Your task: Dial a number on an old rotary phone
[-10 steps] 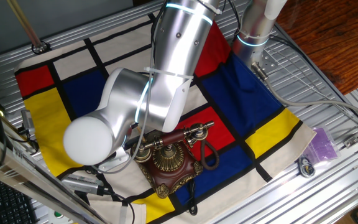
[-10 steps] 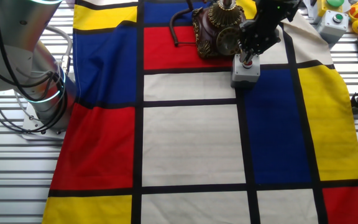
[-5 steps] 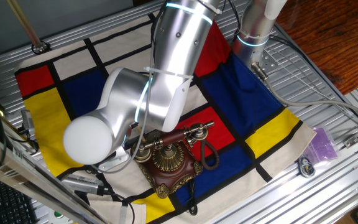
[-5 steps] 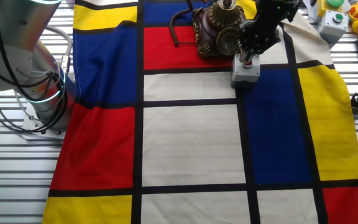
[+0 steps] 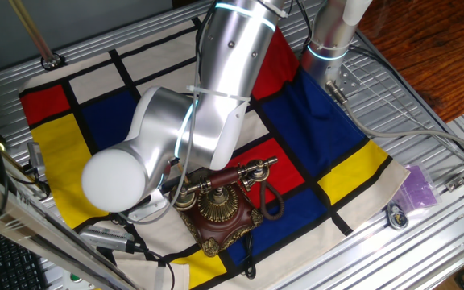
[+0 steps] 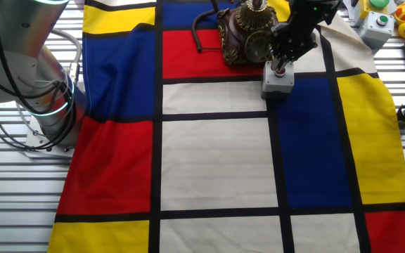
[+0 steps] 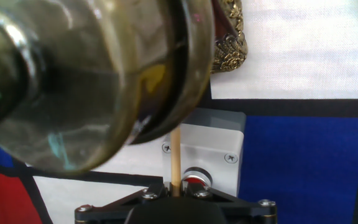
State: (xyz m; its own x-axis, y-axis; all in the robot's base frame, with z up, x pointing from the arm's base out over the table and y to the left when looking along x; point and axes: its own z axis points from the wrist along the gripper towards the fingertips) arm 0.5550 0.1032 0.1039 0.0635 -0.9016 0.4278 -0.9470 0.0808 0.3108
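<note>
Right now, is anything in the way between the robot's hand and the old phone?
Nothing visible is. The gripper holds a thin wooden stick that runs straight up to the old rotary phone. The small grey box sits below the gripper, beside the phone, not between them.

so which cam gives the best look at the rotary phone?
One fixed view: the phone shows whole, with base, brass cradle, handset and cord clear of the arm, but its dial faces away. The other fixed view has it at the top edge, partly hidden by the end effector. The hand view shows a blurred brass part up close.
</note>
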